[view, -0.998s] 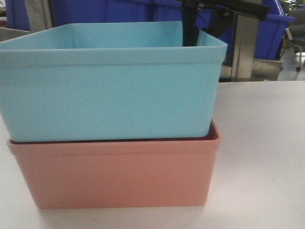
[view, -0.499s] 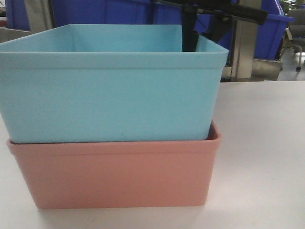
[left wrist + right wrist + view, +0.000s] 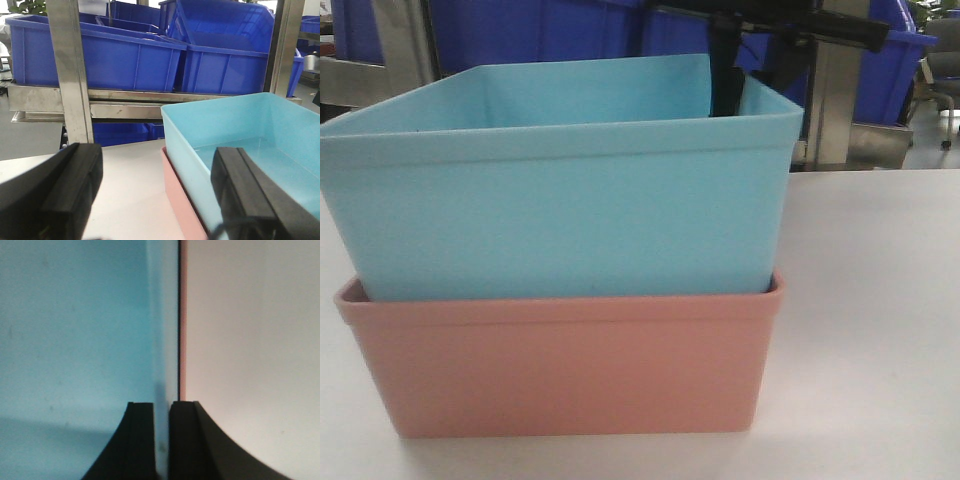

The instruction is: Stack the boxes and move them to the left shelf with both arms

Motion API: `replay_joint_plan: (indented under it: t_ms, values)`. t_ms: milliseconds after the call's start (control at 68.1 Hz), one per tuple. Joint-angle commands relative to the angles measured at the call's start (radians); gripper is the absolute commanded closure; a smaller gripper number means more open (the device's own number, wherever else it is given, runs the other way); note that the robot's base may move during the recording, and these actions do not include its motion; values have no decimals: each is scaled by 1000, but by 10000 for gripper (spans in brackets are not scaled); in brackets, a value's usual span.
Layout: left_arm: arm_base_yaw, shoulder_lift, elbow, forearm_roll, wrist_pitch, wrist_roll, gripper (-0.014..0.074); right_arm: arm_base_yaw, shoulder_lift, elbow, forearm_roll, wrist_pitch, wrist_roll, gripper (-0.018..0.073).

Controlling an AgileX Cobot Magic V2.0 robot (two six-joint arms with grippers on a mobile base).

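1. Two boxes, nested, on the white table [image 3: 870,300]. The light blue box [image 3: 560,210] sits inside the salmon pink box [image 3: 560,370]. The blue rim is not level: in the front view its right end rides higher than its left. Both stand well apart from the steel rack [image 3: 125,97] and its dark blue bins [image 3: 115,55].
2. Right gripper [image 3: 161,407]: clamped on the right wall of the light blue box, one finger inside and one outside, with the thin wall pinched between them. A strip of pink rim runs just beside the outer finger. Whether that rim is also in the pinch cannot be told.
3. Left gripper [image 3: 156,155]: jaws spread wide, holding nothing. Both fingers are held level, short of the boxes. The left walls of both boxes lie ahead of them.
4. Step in hand, as judged: seating the blue box flat and completing a two-armed hold ahead of the carry.
5. Method advised:
   - Settle the raised end so the blue box beds evenly.
   - Bring the left fingers forward and down deep enough to span both walls, then close squarely across them.
   - Match height and pace on both sides when lifting.
6. Hazards, as judged:
   - A hold on the blue wall alone may draw it out and leave the pink box behind.
   - Smooth plastic may slip in a shallow pinch.
   - Uneven lifting may wedge the nest askew.
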Motion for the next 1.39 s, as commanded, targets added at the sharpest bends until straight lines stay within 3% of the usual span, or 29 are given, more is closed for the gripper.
replay_joint_plan:
  t_ms: [0, 440, 528, 661, 719, 925, 1380]
  values:
    - [-5, 8, -30, 1, -79, 5, 225, -5, -62, -21, 33, 26, 4, 503]
    - [-5, 8, -30, 1, -79, 5, 225, -5, -55, 64, 33, -71, -25, 487]
    - [-5, 8, -30, 1, -79, 5, 225, -5, -43, 74, 33, -76, -39, 379]
    - [-5, 8, -30, 1, -79, 5, 225, -5, -31, 74, 26, -85, -49, 118]
    - [-5, 8, -30, 1, -79, 5, 225, -5, -30, 74, 8, -94, -54, 64]
    - [-5, 8, -30, 1, -79, 5, 225, -5, -12, 74, -52, -100, -73, 60]
    - [-5, 8, -32, 1, -86, 5, 225, -5, -12, 72, -52, -99, -136, 60]
